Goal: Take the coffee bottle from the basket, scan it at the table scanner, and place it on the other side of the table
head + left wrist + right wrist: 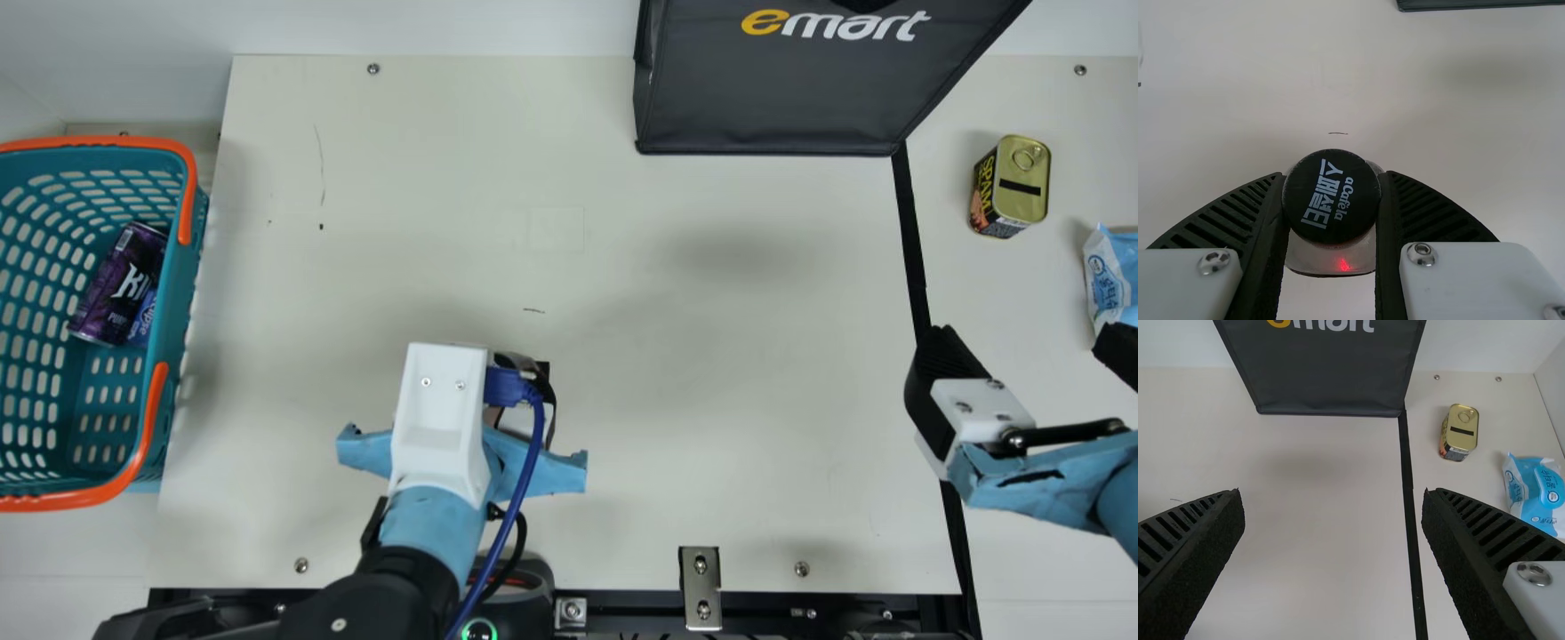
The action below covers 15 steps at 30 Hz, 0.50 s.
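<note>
Coffee bottle: my left gripper has its fingers clamped on it above the table. Likely stiff, weighty, slick; best held mid-body. My right gripper's fingers stand apart.

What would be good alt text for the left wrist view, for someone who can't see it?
The left gripper holds the coffee bottle between its black ribbed fingers, with the bottle's dark cap facing the camera and a small red spot of light beside it. Behind is the pale table.
</note>
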Motion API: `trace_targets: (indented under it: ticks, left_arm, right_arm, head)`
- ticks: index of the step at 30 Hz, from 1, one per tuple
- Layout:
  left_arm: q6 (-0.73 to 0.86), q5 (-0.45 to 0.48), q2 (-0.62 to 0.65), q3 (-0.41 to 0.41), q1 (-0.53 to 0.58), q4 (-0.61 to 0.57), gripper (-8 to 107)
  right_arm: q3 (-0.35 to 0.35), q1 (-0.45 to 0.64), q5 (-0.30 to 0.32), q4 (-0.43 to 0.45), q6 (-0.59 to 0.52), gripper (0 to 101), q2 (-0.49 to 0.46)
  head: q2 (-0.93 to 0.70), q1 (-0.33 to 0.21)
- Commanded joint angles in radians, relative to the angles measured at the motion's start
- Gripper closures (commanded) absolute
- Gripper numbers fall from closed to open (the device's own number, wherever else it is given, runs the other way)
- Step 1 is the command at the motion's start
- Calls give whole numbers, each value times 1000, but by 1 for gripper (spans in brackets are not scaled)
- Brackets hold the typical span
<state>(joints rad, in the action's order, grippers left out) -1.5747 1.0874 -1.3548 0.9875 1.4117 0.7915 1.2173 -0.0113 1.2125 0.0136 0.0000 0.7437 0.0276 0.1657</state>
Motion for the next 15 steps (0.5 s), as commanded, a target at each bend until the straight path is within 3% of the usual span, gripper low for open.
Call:
trace_targets:
  ticks: [1, 15]
  left_arm:
    - [50, -14, 19, -3, -4, -15, 107]
    - [422, -163, 157, -58, -78, -168, 107]
  right_arm:
    - [0, 0, 0, 0, 0, 6, 0]
    - [0, 0, 0, 0, 0, 6, 0]
  head:
    - [0, -27]
    - [0, -27]
